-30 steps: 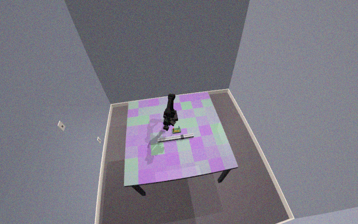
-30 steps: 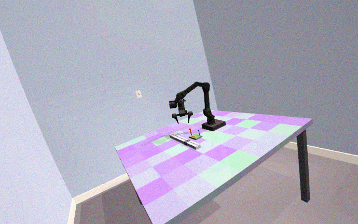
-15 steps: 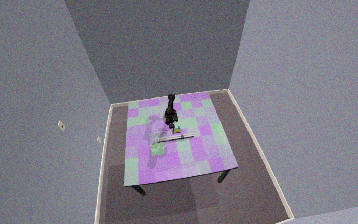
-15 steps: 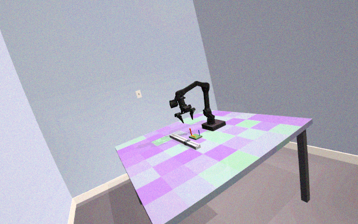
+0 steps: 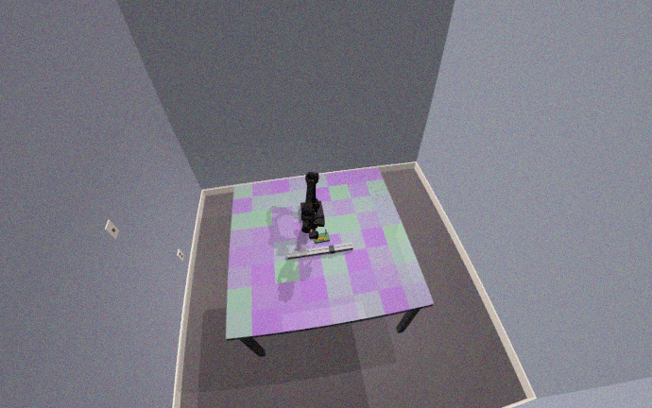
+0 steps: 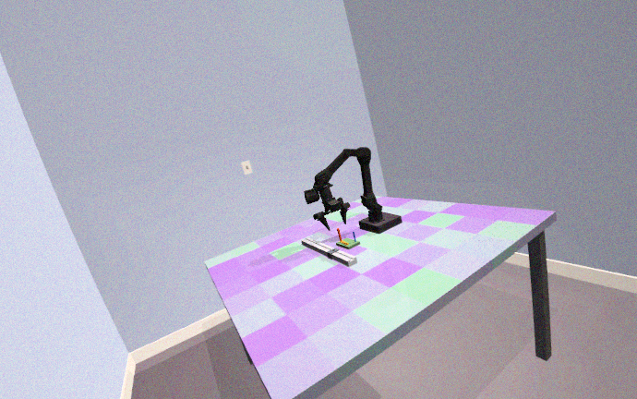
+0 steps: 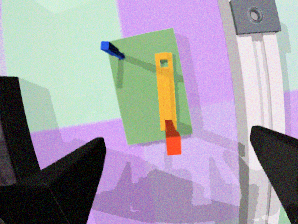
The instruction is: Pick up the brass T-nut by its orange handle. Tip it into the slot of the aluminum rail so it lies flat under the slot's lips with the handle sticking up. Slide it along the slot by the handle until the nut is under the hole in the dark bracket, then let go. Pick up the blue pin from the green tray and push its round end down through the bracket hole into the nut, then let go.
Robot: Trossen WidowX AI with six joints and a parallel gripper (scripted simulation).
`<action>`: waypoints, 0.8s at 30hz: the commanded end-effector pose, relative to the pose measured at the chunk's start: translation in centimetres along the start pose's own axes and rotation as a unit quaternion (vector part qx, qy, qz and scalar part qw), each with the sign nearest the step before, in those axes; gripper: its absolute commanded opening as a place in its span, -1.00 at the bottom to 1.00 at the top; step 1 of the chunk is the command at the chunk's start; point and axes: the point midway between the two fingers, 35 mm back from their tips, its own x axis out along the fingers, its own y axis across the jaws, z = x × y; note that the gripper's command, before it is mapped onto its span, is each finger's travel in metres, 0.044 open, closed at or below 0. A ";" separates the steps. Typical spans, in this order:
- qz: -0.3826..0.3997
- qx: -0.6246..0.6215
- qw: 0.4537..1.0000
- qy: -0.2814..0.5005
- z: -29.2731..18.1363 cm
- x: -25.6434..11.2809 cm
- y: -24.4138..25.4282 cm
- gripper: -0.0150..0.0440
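Orange and upright, the handle (image 6: 339, 234) (image 7: 173, 144) rises from the nut (image 7: 165, 90) on the tray (image 5: 327, 238) (image 6: 354, 244) (image 7: 135, 125), low centre of the wrist frame, between and beyond the tips of my empty, wide-open pincer (image 6: 337, 226) (image 7: 178, 139), the nut's long axis running up the frame.

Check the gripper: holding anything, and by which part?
Nothing held. The gripper is open above the tray; the T-nut lies on the tray, its orange handle ungripped.
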 end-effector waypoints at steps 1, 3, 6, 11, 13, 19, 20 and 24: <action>0.005 0.003 1.000 -0.003 -0.1 0.8 0.2 1.00; 0.005 0.003 1.000 -0.003 -0.2 1.2 0.2 1.00; 0.005 0.003 1.000 -0.003 -0.3 1.6 0.1 1.00; 0.005 0.003 1.000 -0.003 -0.5 2.4 0.1 1.00; 0.005 0.003 1.000 -0.003 -0.6 2.7 0.1 1.00; 0.005 0.003 1.000 -0.003 -0.8 3.7 0.2 1.00; 0.005 0.003 1.000 -0.003 -0.9 3.8 0.2 1.00; 0.005 0.003 1.000 -0.003 -1.0 4.4 0.2 1.00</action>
